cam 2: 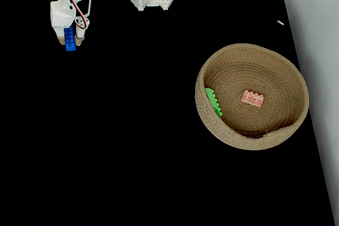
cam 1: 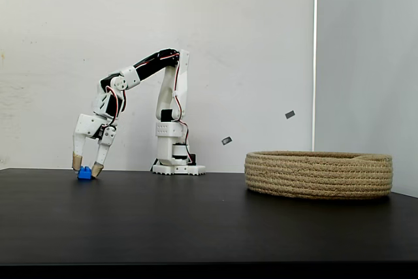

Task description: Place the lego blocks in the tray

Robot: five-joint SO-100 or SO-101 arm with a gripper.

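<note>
Fixed view: coiled rope tray (cam 2: 296, 75), round.

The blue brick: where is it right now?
The blue brick sits on the black table at the upper left of the top-down fixed view, between the gripper fingertips, far left of the basket.

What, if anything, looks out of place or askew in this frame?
Little stands out. The green brick leans on edge against the basket's inner wall instead of lying flat like the pink brick. The blue brick sits on the table between the gripper's fingers. No spills or visible damage.
</note>
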